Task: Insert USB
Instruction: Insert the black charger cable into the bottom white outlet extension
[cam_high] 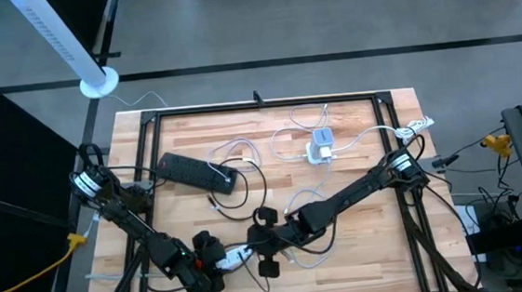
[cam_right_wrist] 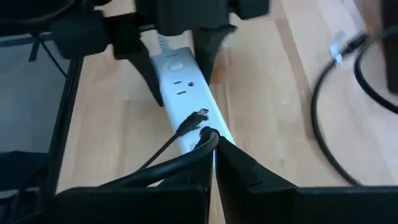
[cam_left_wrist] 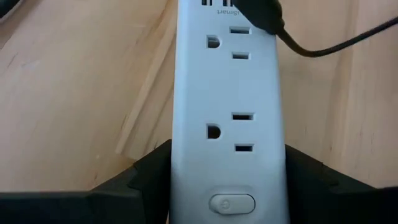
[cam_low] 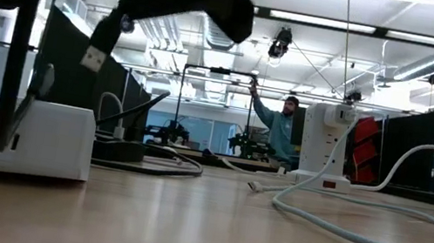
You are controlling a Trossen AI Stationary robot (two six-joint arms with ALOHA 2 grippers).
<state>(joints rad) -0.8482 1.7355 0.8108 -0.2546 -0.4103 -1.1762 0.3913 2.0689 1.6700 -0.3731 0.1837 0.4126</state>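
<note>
Where right gripper hovers, USB plug seemingly ahead.

Loose cables mid-table — (perhaps passable)

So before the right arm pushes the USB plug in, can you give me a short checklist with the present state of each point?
1. White power strip held steady: ok, the left tool clamps it on both sides near its switch end.
2. Black USB cable gripped: ok, the right tool is shut on it.
3. Plug over the strip's USB end: ok, the USB plug hangs just above it.
4. Plug lined up with a port: cannot tell, the ports sit at the frame edge.
5. Plug already seated: not ok, it is not in yet.
6. Other cables away from the strip: ok.
</note>
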